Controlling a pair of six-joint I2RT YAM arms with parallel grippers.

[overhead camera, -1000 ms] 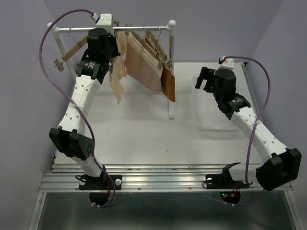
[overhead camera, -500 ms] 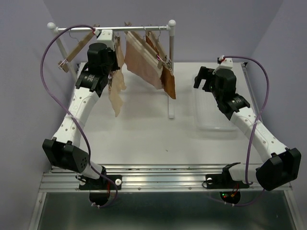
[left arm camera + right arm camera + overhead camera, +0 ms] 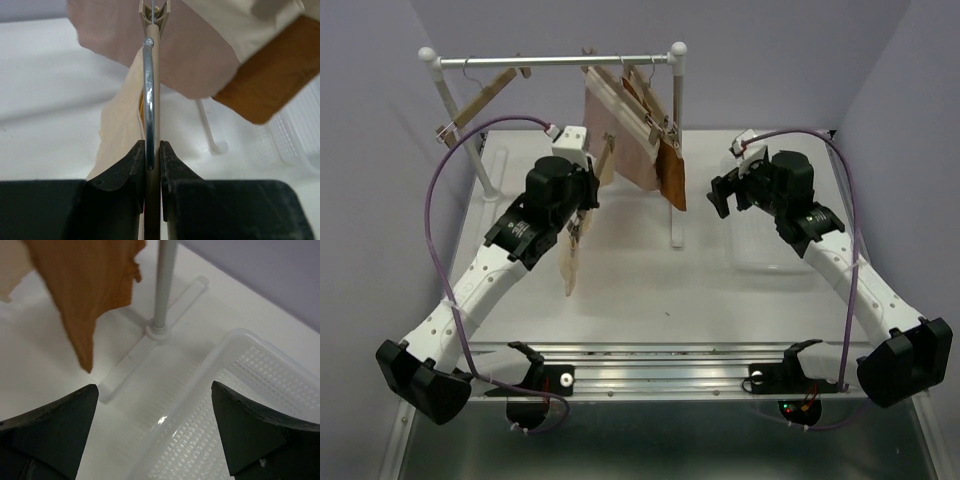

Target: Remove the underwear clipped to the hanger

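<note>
Clenching left fingers (image 3: pixel 131 172) grip the hanger (image 3: pixel 149 100) bearing limp cream underwear (image 3: pixel 121 127); right fingers (image 3: pixel 50 427) splayed.

The left claw (image 3: pixel 152 156) is clamped on the wooden hanger bar (image 3: pixel 149 95). The cream briefs (image 3: pixel 122 132) hang against it over the desk (image 3: pixel 45 100). The pink briefs (image 3: pixel 190 65) and brown briefs (image 3: pixel 272 75) hang beyond.

1 pale cream brief (image 3: pixel 569 262) dangles long and limp from the hanger (image 3: pixel 606 160) pinched in my left gripper (image 3: pixel 152 152), off the rail (image 3: pixel 555 60) and in front of it; the dusty pink brief (image 3: pixel 630 150) and rust brown brief (image 3: pixel 671 182) hang clipped under the rail's right end, touching, brown rightmost.
</note>
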